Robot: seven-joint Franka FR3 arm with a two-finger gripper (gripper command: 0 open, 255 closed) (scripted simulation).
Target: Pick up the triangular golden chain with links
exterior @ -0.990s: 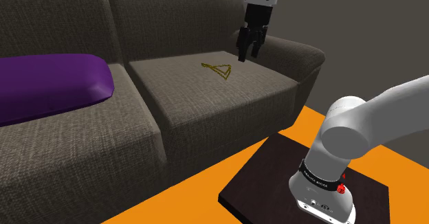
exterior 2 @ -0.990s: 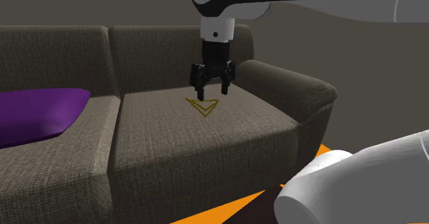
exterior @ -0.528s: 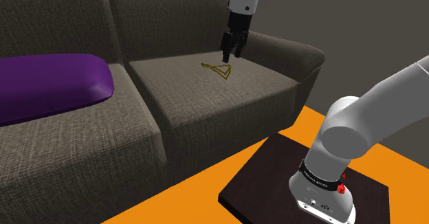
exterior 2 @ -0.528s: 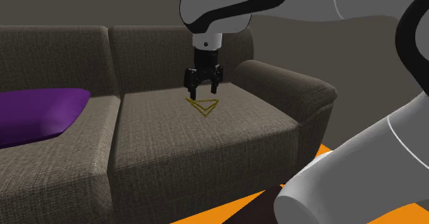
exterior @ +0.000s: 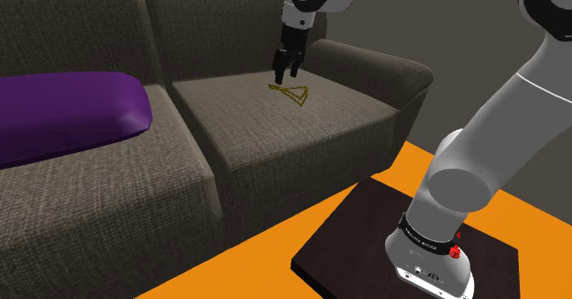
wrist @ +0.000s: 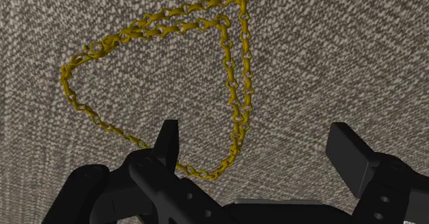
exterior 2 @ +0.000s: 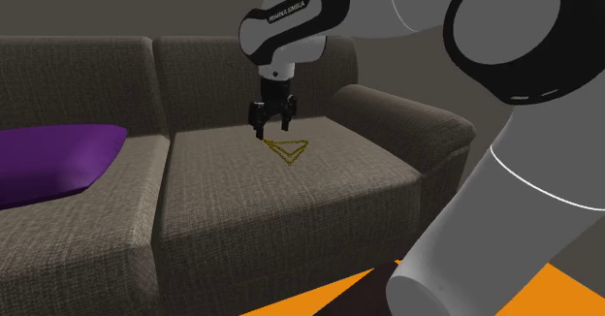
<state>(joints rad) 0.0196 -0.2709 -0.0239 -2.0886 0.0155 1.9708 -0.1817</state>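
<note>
A golden chain (exterior: 291, 94) of small links lies flat in a triangle on the grey-brown sofa seat cushion (exterior: 275, 127). From the second exterior view the chain (exterior 2: 288, 149) points toward the sofa's front. My black gripper (exterior: 285, 71) hangs just above the chain's far corner, close to the backrest; its fingers stand apart. In the wrist view the chain (wrist: 237, 78) lies spread on the woven fabric, one corner passing under the gripper (wrist: 258, 150), whose fingers are open and clasp nothing.
A purple cushion (exterior: 64, 118) lies on the sofa's other seat, at the shoulder view's left. The sofa armrest (exterior: 385, 68) rises just beyond the chain. My dark stand (exterior: 403, 251) sits on an orange floor (exterior: 247, 260).
The gripper has moved toward the shoulder view's left and lower, from beside the armrest to just above the chain's far corner. The chain has not moved.
</note>
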